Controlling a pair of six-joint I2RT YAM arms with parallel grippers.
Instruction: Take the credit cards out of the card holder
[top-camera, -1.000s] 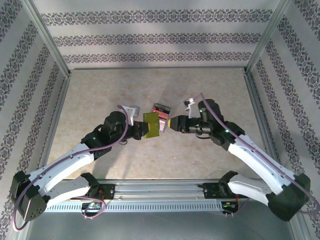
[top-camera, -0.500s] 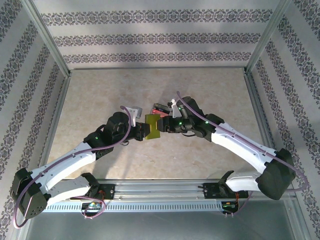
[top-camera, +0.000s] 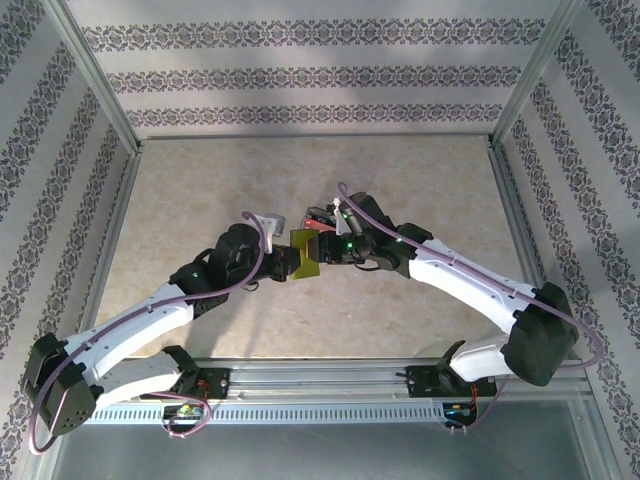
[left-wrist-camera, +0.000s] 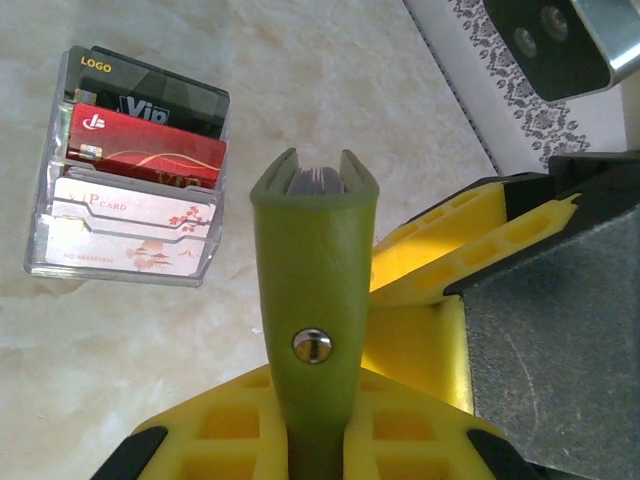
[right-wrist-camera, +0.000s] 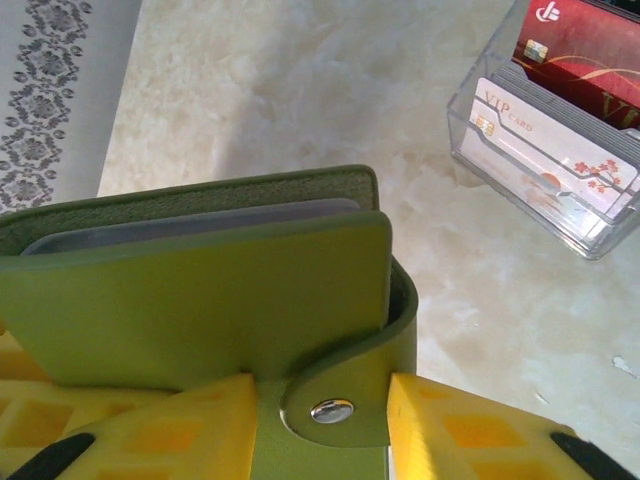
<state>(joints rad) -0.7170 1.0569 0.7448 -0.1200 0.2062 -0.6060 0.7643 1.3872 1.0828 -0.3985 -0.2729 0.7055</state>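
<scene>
Reaching inward from the near edge, both arms meet over the middle of the table (top-camera: 200, 190). The left gripper (top-camera: 283, 262) is clenched on the card holder (top-camera: 305, 252), pinching the folded yellow-green case edge-up between the two grippers, its snap tab (right-wrist-camera: 332, 408) fastened. The right gripper (top-camera: 328, 250) faces it from the other side, its yellow fingers (right-wrist-camera: 450, 430) flanking that tab and touching it; whether they press I cannot tell. From the holder's open end peep grey edges (left-wrist-camera: 318, 180), too tucked in to name. Just beyond stands a clear box (left-wrist-camera: 125, 265) holding black, red and pale cards, then the patterned back wall (top-camera: 320, 75).
</scene>
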